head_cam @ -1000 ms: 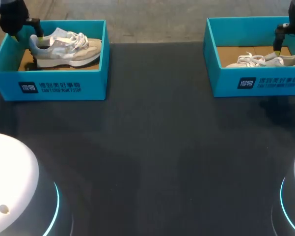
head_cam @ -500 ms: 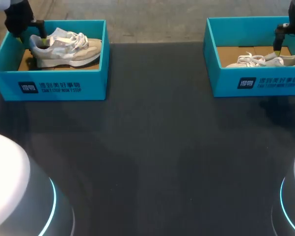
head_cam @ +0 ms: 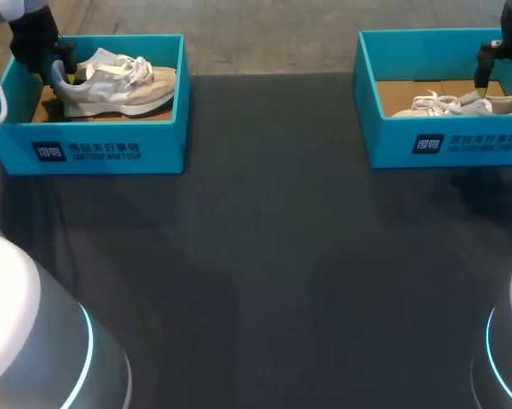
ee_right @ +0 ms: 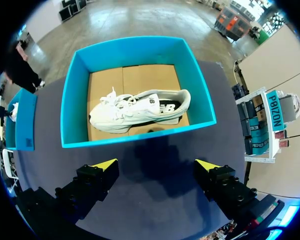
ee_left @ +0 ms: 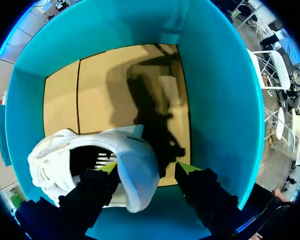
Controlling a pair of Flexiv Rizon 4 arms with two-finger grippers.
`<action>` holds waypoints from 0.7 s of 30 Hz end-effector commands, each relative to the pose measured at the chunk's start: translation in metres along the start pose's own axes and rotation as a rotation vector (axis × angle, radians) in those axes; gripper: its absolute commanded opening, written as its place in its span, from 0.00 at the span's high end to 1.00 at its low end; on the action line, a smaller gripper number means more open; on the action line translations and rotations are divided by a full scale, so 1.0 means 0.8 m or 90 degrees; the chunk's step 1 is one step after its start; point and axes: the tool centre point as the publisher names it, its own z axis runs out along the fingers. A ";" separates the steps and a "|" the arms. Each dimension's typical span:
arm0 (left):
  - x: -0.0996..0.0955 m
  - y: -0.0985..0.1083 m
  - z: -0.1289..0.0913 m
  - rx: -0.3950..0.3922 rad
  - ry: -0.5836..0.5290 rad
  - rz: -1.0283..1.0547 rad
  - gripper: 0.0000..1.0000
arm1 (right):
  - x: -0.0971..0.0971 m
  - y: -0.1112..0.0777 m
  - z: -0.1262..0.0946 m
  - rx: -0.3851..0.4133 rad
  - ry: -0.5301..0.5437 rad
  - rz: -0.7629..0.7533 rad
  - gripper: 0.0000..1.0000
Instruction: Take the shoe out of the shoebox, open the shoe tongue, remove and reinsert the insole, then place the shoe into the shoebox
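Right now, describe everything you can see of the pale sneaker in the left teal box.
The pale grey-and-beige sneaker has white laces, a thick white sole and a white heel cup. It stands upright on its sole on the brown cardboard floor of the open teal cardboard shoebox, heel toward my left arm's side, toe toward the table's middle. The left hand straddles the heel, open: one finger dips into the shoe's opening, the other hangs outside, clear of the heel.
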 end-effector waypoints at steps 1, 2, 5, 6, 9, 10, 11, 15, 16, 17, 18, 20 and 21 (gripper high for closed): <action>0.005 0.008 0.012 0.015 -0.002 0.002 0.35 | 0.000 -0.001 0.000 -0.001 0.000 0.001 0.00; 0.006 0.008 0.015 0.019 0.000 -0.002 0.35 | 0.000 -0.001 0.000 -0.001 0.000 0.001 0.00; 0.007 0.008 0.021 0.024 0.001 -0.005 0.35 | 0.000 -0.001 0.000 -0.001 0.000 0.001 0.00; 0.007 0.007 0.022 0.026 0.000 -0.004 0.36 | 0.000 -0.001 0.000 -0.001 0.000 0.001 0.00; 0.007 0.008 0.024 0.029 0.000 -0.003 0.53 | 0.000 -0.001 0.000 -0.001 0.000 0.001 0.00; 0.007 0.008 0.024 0.030 0.000 -0.004 0.58 | 0.000 -0.001 0.000 -0.001 0.000 0.001 0.00; 0.007 0.008 0.024 0.031 -0.001 -0.003 0.60 | 0.000 -0.001 0.000 -0.001 0.000 0.001 0.00; 0.008 0.009 0.026 0.035 -0.001 -0.003 0.81 | 0.000 -0.001 0.000 -0.001 0.000 0.001 0.00; 0.009 0.009 0.027 0.036 0.000 -0.003 0.88 | 0.000 -0.001 0.000 -0.001 0.000 0.001 0.00; 0.009 0.008 0.028 0.038 0.000 -0.002 0.95 | 0.000 -0.001 0.000 -0.001 0.000 0.001 0.00; 0.010 0.008 0.028 0.039 0.000 -0.001 1.00 | 0.000 -0.001 0.000 -0.001 0.000 0.001 0.00; 0.011 0.008 0.029 0.042 0.004 0.003 1.00 | 0.000 -0.001 0.000 -0.001 0.000 0.001 0.00; 0.011 0.007 0.029 0.042 0.005 0.004 1.00 | 0.000 -0.001 0.000 -0.001 0.000 0.001 0.00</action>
